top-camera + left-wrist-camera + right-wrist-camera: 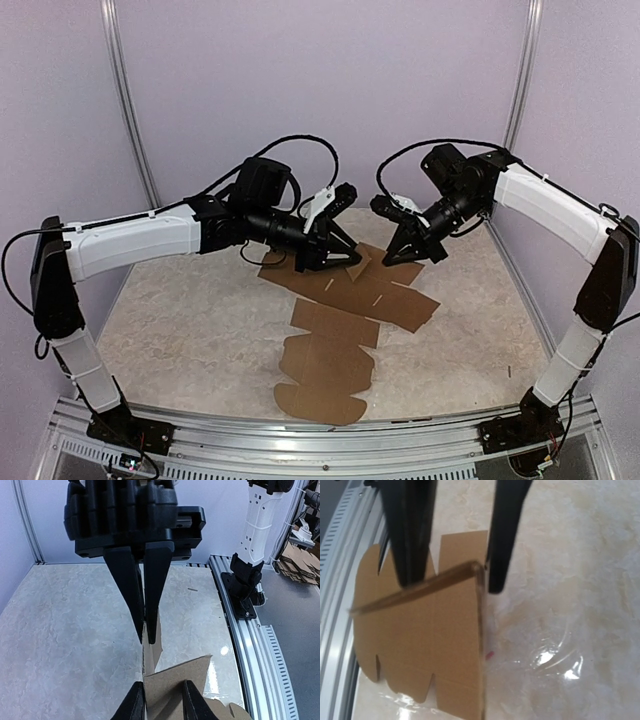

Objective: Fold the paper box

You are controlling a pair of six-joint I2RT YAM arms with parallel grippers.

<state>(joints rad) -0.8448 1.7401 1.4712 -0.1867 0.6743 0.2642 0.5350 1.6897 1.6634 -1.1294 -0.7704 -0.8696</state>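
Two hands on one bit of card here, so plenty of room for a mess. The paper box [335, 340] lies mostly flat on the tabletop [180, 320], running from near the arm bases out toward the middle, with its far end lifted up between the arms. The right hand [400, 255] is pinched fully closed on the edge of that raised part. The left hand [345, 257] is only partway open, a finger on each side of the same raised bit, and I can't tell whether it's actually squeezing it. My worry is that the hands are really close together, so if the left one clamps down off the crease it'll put a bend where none belongs, or the fingers will knock into each other. Also nothing pins the flat part, so a pull from the right could drag the whole sheet across the tabletop instead of folding it.
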